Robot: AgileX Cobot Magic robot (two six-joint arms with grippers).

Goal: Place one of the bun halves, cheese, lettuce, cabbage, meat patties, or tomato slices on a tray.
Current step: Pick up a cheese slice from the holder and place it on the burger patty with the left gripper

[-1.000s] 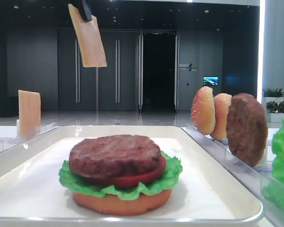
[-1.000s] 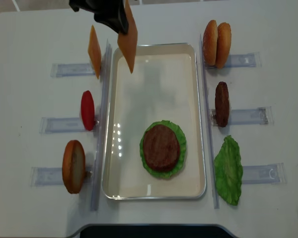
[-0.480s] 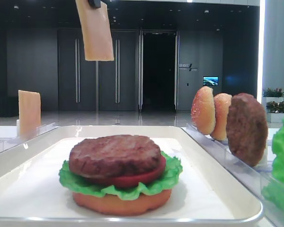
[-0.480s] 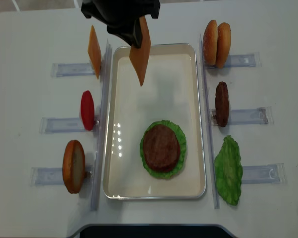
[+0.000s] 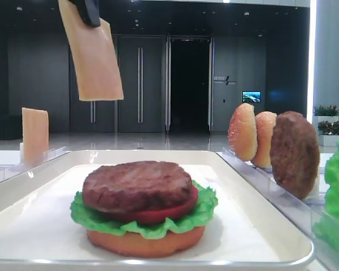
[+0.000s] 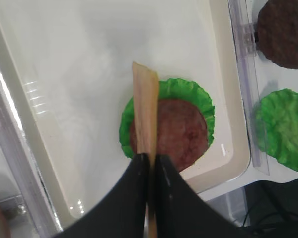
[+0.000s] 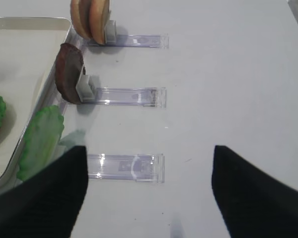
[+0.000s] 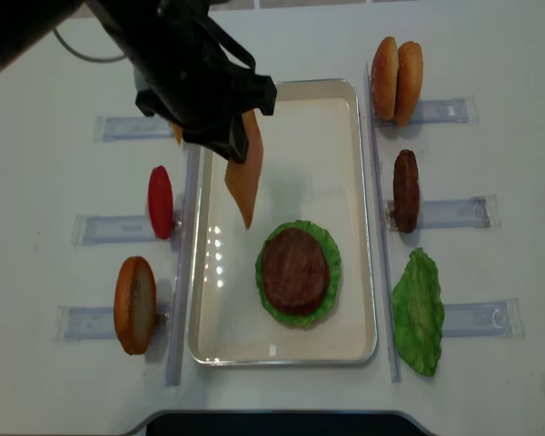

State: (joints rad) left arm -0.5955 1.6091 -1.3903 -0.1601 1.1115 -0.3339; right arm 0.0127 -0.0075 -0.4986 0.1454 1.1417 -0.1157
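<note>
My left gripper (image 6: 150, 157) is shut on a thin pale orange cheese slice (image 6: 145, 109), which hangs edge-down above the white tray (image 8: 291, 136). Seen from overhead, the cheese (image 8: 245, 177) hovers over the tray's left middle, just short of the burger stack. That stack is a dark meat patty (image 8: 295, 271) on a tomato slice (image 5: 172, 212), lettuce (image 5: 101, 219) and a bun half (image 5: 141, 244). My right gripper (image 7: 149, 191) stands open and empty over the table, right of the tray.
Clear racks flank the tray. On the left stand a second cheese slice (image 5: 34, 134), a tomato slice (image 8: 161, 202) and a bun half (image 8: 134, 304). On the right are two bun halves (image 8: 396, 79), a patty (image 8: 405, 189) and a lettuce leaf (image 8: 419, 311). The lettuce leaf's rack (image 7: 124, 167) lies under my right gripper.
My left gripper has carried the cheese from above the tray's far left corner toward the burger stack. Nothing else has moved.
</note>
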